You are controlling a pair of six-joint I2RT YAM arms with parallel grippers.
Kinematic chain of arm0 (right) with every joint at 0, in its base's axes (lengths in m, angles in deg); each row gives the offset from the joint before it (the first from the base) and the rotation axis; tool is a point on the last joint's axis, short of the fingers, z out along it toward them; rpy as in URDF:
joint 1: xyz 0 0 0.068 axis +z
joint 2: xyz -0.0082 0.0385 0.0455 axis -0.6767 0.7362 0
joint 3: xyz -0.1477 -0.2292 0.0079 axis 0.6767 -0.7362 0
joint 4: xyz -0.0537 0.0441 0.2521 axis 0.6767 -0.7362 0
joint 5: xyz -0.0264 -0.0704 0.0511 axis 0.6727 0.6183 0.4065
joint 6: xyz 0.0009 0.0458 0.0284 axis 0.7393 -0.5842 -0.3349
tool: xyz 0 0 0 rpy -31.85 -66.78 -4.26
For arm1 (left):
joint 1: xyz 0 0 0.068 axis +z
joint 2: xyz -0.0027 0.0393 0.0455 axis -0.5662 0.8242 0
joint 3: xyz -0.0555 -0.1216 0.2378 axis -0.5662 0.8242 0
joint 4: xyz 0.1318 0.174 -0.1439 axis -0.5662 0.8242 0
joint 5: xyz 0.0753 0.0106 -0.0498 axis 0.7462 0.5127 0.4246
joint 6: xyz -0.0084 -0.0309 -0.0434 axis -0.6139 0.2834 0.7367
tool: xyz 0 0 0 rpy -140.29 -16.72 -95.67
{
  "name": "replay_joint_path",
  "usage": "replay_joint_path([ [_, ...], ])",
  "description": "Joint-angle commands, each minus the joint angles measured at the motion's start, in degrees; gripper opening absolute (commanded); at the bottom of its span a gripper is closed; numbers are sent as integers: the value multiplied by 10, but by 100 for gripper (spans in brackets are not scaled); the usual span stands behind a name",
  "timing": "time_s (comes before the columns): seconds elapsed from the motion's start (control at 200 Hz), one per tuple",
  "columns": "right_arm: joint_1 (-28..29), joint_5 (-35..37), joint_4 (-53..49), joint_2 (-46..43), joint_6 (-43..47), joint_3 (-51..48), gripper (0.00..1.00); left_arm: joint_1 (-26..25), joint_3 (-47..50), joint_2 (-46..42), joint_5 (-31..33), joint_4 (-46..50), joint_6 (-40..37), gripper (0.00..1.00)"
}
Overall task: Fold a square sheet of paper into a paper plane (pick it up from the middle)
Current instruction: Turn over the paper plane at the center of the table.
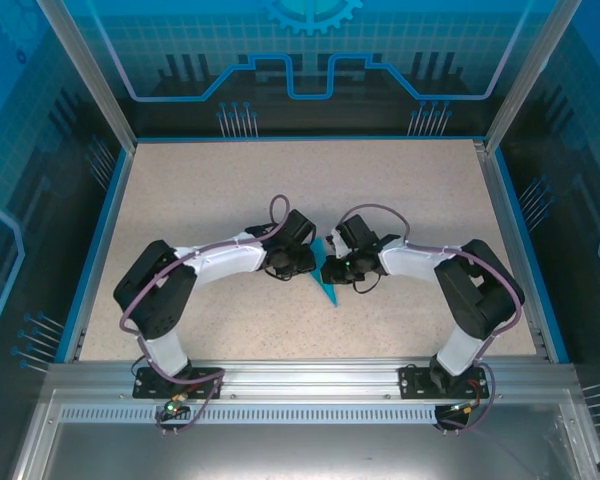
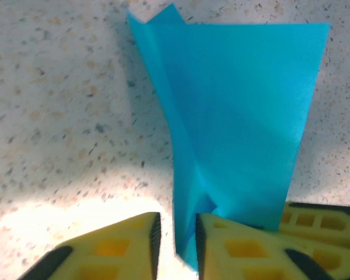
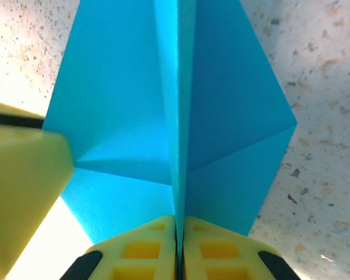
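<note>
Right tool [image 3: 179,227] pinches the paper plane [image 1: 329,292] by its crease, left tool [image 2: 178,233] ajar, nose toward the near table [image 1: 200,200] edge.

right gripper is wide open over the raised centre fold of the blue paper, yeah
No, not open: the right wrist view shows the right gripper shut on the raised centre fold of the blue paper, jaws pressed together.
</note>
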Motion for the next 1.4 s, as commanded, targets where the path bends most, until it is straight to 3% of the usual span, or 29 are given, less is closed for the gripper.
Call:
replay_joint_path([
  [0.0,26,97,-80,-37,7,40,9,4,35,-72,36,-26,-5,36],
  [0.075,42,175,-134,-43,-5,69,9,5,59,-113,67,-32,-2,46],
  [0.225,77,314,-240,-21,-52,144,9,10,91,-167,121,-11,8,48],
  [0.36,88,351,-279,25,-88,198,9,29,121,-197,130,-8,16,50],
  [0.785,87,311,-237,125,-123,244,10,59,169,-238,120,-16,18,53],
  [1.395,72,284,-200,155,-129,202,17,75,162,-211,100,-27,12,54],
])
